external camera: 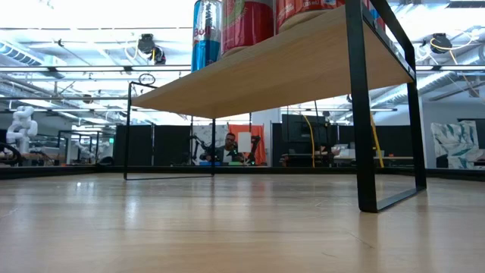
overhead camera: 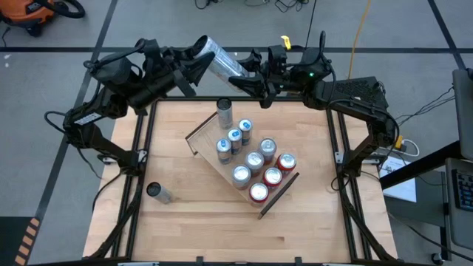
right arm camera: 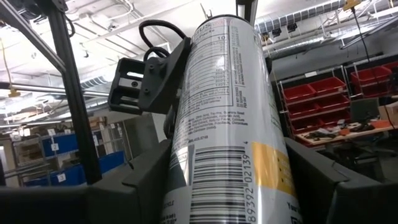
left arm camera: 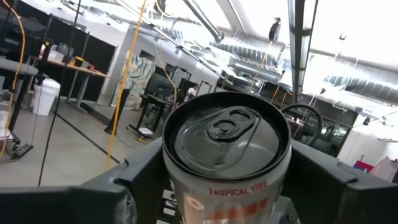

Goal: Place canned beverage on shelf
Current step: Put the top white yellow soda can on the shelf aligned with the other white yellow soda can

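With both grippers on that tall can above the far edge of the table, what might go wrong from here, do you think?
1. The tall can hangs tilted between the left gripper and the right gripper; if either releases badly, it may drop.
2. The shelf already holds many cans; a free spot shows only near its bare end, so setting it down could knock neighbours.
3. A lone can lies off the shelf.

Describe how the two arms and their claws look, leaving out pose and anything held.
Both arms are dark, nearly black, built of boxy jointed segments with black cables running along them. The left arm shows small white label markings on its lower link. The right arm carries a small green light. The left claw and right claw have flat, dark, matte fingers.
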Motion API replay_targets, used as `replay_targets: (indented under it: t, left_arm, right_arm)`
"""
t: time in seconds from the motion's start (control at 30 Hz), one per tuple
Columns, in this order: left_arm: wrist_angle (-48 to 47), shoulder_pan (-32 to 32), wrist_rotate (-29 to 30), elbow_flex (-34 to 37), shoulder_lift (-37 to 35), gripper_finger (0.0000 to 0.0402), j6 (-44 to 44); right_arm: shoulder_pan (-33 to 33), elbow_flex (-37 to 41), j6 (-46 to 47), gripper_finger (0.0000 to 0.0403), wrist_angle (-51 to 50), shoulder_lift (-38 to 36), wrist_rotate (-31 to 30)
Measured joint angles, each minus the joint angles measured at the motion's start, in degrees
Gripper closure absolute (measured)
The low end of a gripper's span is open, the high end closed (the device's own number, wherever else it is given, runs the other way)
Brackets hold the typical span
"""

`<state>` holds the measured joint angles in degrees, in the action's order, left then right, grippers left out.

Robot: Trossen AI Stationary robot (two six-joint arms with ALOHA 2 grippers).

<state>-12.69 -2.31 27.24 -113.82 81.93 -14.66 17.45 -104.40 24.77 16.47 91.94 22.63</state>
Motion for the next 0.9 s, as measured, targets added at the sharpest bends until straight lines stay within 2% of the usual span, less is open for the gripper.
replay_targets:
  t: [0.23,0.43,0.57,0.73,0.9]
  left_arm:
    - [-0.27,0.02,0.03,-0.01,0.00,0.0148,-0.04]
    - [-1.10,0.02,0.24,0.04,-0.15,0.0150,0.25]
    - [-3.95,0.09,-0.42,0.13,-1.54,0.0151,-0.07]
    - [-12.53,0.30,-0.42,0.11,-4.88,0.0151,-2.83]
    - [-25.51,1.66,0.01,0.08,-7.97,0.0152,-4.48]
  right_arm:
    - [-0.29,0.00,-0.07,0.0162,-0.23,0.00,-0.04]
    - [-0.29,0.00,5.54,0.0123,-1.77,0.00,0.35]
    - [0.06,-0.01,11.03,0.0094,-2.65,0.00,3.59]
    - [0.20,0.00,13.84,0.0074,-6.13,-0.31,6.16]
    - [0.15,-0.01,12.37,0.0067,-11.40,-2.66,6.42]
